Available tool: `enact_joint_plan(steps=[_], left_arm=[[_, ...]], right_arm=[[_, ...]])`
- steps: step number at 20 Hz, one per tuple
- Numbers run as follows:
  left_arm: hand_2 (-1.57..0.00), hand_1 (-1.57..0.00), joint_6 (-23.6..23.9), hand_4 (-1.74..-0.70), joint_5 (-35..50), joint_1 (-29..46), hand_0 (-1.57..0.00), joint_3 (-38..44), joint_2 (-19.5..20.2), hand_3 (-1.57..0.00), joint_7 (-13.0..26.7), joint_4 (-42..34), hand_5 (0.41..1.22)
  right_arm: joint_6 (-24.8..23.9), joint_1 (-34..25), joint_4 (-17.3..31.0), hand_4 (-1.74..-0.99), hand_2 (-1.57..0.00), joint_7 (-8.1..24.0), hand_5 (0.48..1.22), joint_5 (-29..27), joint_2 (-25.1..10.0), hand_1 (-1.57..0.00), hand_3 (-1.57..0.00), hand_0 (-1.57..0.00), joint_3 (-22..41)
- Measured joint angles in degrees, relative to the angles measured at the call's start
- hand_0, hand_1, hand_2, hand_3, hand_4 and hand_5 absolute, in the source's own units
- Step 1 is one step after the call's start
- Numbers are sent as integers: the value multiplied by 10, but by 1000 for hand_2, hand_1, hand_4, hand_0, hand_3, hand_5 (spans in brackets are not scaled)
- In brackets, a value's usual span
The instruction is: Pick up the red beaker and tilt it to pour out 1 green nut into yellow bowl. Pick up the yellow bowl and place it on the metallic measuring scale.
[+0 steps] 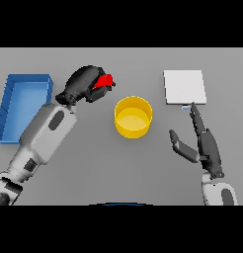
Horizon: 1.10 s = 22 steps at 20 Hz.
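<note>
Two hands are out over the grey table (pixel 94 163). From the left side the left hand (pixel 84 84) reaches in with its dark fingers curled tight round the red beaker (pixel 105 80), so that only a bit of red shows past the fingers; the beaker is held off the surface, tipped toward the yellow bowl (pixel 133 117). Whether anything is inside the beaker I cannot tell, since the hand hides most of it. The bowl stands upright near the middle of the table, just right of the beaker and apart from it, and its inside looks plain yellow. Toward the far right of the surface lies the flat pale scale (pixel 184 86), well apart from the bowl. The right hand (pixel 205 143) hovers near the right edge with its fingers straight and close together, thumb out to the side, holding nothing; its fingertips point at the near edge of the scale. By the left edge sits a blue tray (pixel 10 106).
</note>
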Motion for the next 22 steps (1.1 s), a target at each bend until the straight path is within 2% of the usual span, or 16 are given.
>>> enact_joint_plan(steps=[4, 5, 7, 9, 12, 13, 15, 19, 22], left_arm=[[-1571, -1571, -32, -1741, -86, -48, -1571, -85, 12, -1571, 35, 19, 1197], [-1571, -1571, -47, -1689, -99, -59, -1571, -101, 14, -1571, 39, 26, 1202], [-1571, -1571, -79, -1705, -129, -84, -1571, -136, 20, -1436, 46, 42, 1209], [-1571, -1571, -104, -1714, -161, -110, -1571, -166, 30, -1362, 28, 53, 1213], [-1571, -1571, -139, -1719, -203, -148, -1571, -205, 27, -1295, 7, 82, 1217], [-1571, -1571, -140, -1721, -217, -161, -1571, -216, 22, -1350, -1, 96, 1218], [-1571, -1571, -151, -1725, -238, -182, -1571, -238, 22, -1429, -28, 110, 1219], [-1571, -1571, -162, -1732, -280, -214, -1571, -283, 18, -1513, -72, 126, 1220], [-1571, -1571, -168, -1736, -317, -238, -1571, -321, 25, -1541, -97, 127, 1221]], right_arm=[[3, -1, 0, -1187, 1, 5, 676, -6, 5, 1, 1, 1, 1], [3, 3, 0, -1191, 1, 3, 675, -4, 2, 1, 1, 1, 0], [3, 9, -6, -1191, 1, 5, 675, -10, 3, 1, 1, 1, -2], [0, 4, -2, -1196, 1, 14, 666, -13, 8, 1, 1, 1, -5], [6, 16, -6, -1206, 1, 7, 639, -26, 14, 1, 1, 1, -5], [2, 5, -1, -1212, 1, 20, 631, -26, 20, 1, 1, 1, -4], [0, 11, 5, -1221, 1, 3, 617, -23, 23, 1, 1, 1, -4], [-13, 11, 0, -1205, 1, -7, 584, -7, 19, 1, 1, 1, -3], [-17, 4, -5, -1173, 1, 2, 572, -11, 21, 1, 1, 1, -7]])
